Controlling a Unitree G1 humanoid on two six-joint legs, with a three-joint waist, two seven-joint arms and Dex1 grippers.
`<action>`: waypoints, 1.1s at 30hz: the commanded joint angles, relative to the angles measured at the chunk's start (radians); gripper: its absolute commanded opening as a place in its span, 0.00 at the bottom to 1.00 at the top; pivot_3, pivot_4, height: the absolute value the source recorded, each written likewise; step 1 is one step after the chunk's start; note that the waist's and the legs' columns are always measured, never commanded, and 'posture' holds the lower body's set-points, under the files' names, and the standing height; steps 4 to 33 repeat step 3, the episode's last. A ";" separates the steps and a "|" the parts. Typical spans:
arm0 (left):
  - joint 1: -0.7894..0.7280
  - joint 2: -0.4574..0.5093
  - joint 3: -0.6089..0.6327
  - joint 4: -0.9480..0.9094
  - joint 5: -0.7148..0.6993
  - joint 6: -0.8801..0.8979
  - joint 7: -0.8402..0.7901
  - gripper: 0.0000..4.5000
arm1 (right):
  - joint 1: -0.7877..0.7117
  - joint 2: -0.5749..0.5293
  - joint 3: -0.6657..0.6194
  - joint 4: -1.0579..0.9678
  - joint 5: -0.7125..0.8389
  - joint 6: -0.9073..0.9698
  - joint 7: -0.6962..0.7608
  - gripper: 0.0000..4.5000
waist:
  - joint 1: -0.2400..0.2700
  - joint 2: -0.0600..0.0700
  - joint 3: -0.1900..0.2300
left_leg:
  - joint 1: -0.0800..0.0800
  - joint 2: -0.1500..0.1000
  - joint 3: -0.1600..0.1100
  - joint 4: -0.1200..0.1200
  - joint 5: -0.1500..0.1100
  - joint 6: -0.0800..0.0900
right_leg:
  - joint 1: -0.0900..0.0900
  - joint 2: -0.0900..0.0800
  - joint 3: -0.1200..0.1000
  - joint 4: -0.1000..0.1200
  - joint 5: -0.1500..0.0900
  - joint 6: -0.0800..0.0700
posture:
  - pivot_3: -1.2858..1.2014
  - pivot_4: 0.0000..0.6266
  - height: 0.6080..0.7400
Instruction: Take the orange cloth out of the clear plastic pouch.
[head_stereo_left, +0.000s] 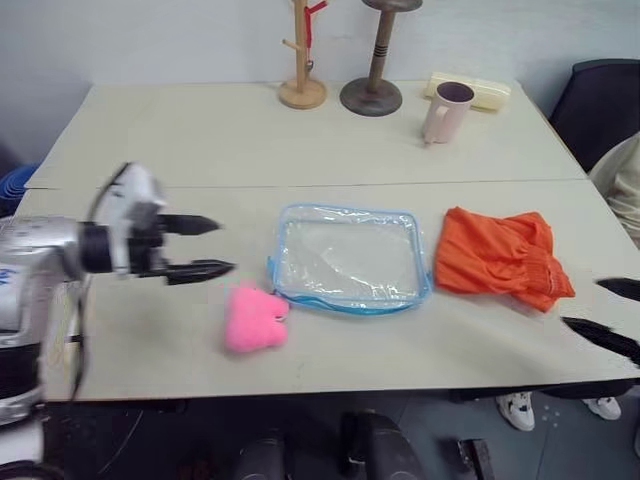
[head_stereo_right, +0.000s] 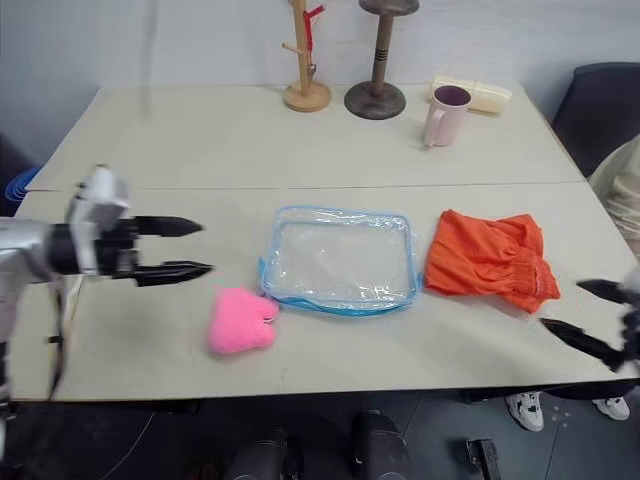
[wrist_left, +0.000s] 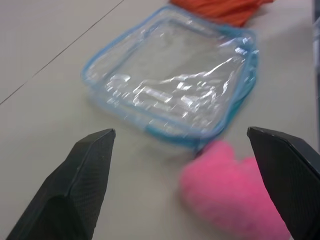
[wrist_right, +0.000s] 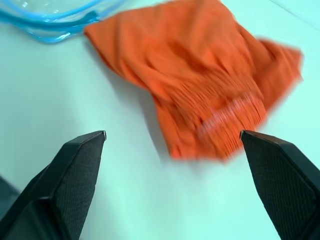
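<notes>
Tabletop (head_stereo_left: 300, 140) of smooth pale beige board carries everything. Mid-table lies the flat clear plastic pouch with rounded corners and light blue trim (head_stereo_left: 350, 258), glossy and empty. Just right of it, apart, the crumpled bright orange cloth with gathered edges (head_stereo_left: 500, 257) rests outside. A fluffy pink plush lump (head_stereo_left: 254, 318) touches the pouch's near-left corner. Left pincer (head_stereo_left: 203, 246) and right pincer (head_stereo_right: 580, 312) gape wide, holding nothing.
</notes>
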 joint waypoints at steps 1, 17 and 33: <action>-0.015 0.035 0.016 0.072 -0.003 -0.080 -0.051 0.99 | -0.015 -0.030 -0.075 0.055 0.038 0.081 0.014 1.00 | 0.001 0.000 0.000 | 0.000 0.000 0.000 0.000 0.000 0.000 | 0.000 0.000 0.000 0.000 0.000 0.000 | 0.52 0.24 1.00; -0.022 0.035 -0.001 0.095 0.011 -0.117 -0.045 0.99 | -0.030 -0.020 -0.078 0.067 0.048 0.105 0.005 1.00 | 0.001 0.000 0.000 | 0.000 0.000 0.000 0.000 0.000 0.001 | 0.000 0.000 0.000 0.000 0.000 0.000 | 0.52 0.24 1.00; -0.022 0.035 -0.001 0.095 0.011 -0.117 -0.045 0.99 | -0.030 -0.020 -0.078 0.067 0.048 0.105 0.005 1.00 | 0.001 0.000 0.000 | 0.000 0.000 0.000 0.000 0.000 0.001 | 0.000 0.000 0.000 0.000 0.000 0.000 | 0.52 0.24 1.00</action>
